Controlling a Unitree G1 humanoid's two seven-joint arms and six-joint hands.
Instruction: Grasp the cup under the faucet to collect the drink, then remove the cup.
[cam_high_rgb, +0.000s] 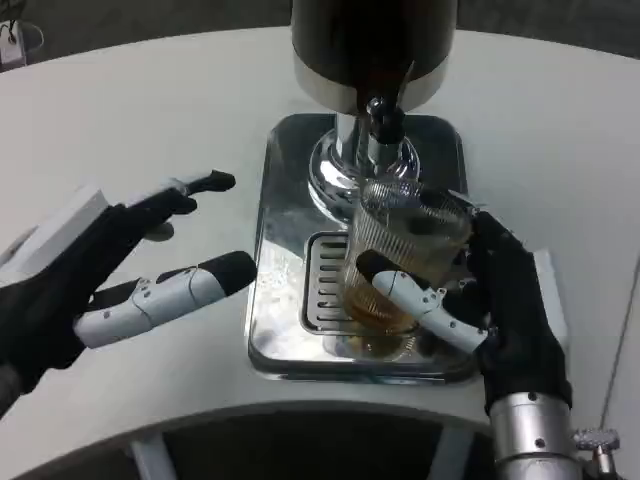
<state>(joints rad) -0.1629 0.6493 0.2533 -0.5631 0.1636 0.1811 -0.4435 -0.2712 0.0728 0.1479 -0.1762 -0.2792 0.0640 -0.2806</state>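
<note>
Head view: the right hand (490, 300) has its fingers (425, 300) wrapped around the cup (405, 260), so that one's clearly grasping it. The cup is clear ribbed glass with amber drink sitting in the bottom part, and it's tilted a bit, top leaning to the right. It's over the slotted grate (322, 280) of the shiny tray (275, 260), just below and in front of the faucet (385, 125), which hangs off the dark dispenser (372, 45) at the top of the frame. Can't tell if the cup's base is actually touching the grate or lifted off it. The left hand (120, 265) is off to the left of the tray over the white worktop (150, 100), fingers spread apart and released, holding nothing, with the fingertips pointing toward the tray and just short of its edge.
</note>
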